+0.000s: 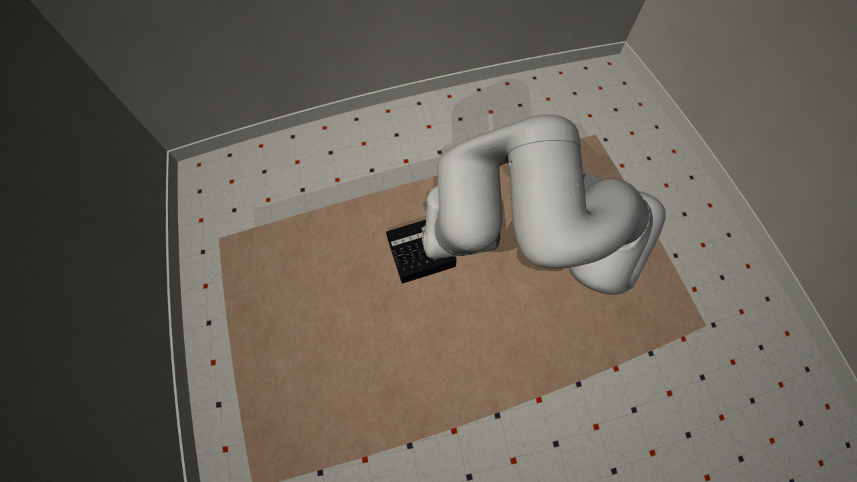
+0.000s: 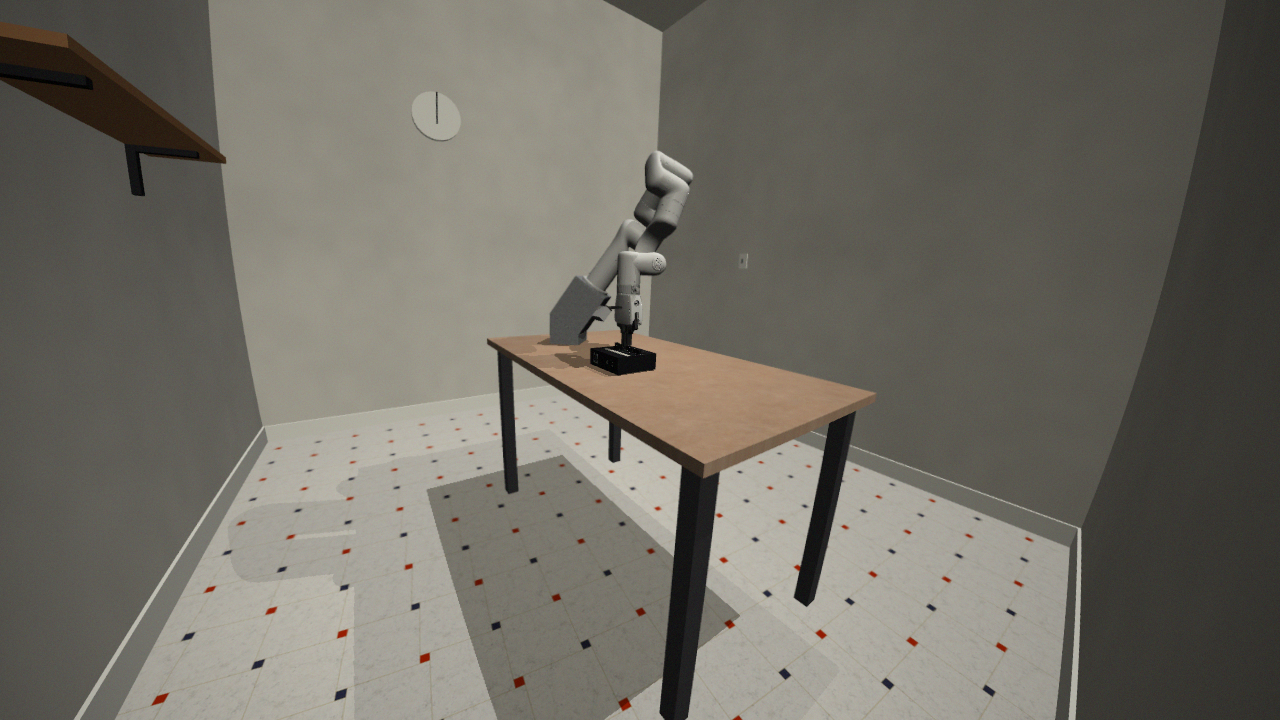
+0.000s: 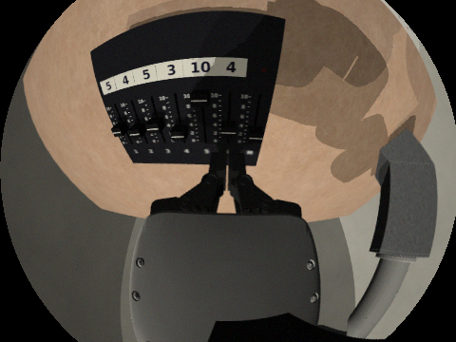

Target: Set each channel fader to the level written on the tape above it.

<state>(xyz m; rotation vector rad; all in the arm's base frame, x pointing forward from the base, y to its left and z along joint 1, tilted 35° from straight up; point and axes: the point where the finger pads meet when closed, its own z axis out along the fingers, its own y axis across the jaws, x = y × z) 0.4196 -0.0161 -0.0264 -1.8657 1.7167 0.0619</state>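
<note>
The black lighting desk (image 3: 190, 89) stands on the table; it also shows in the top and exterior views (image 1: 419, 252) (image 2: 622, 359). A white tape (image 3: 174, 75) across it reads 5, 4, 5, 3, 10, 4. The fader under 10 (image 3: 199, 99) sits near the top of its scale. The fader under 4 (image 3: 228, 133) sits low, just ahead of my fingertips. An unlabelled fader (image 3: 254, 139) stands at the far right. My gripper (image 3: 227, 151) is shut and empty, tips at the desk's near edge by the 4 fader. The arm hides the desk's right part in the overhead view.
The brown table (image 2: 680, 394) stretches far beyond the desk. The arm's grey base block (image 3: 406, 197) (image 2: 571, 313) sits to the right of the desk, near the table's back edge.
</note>
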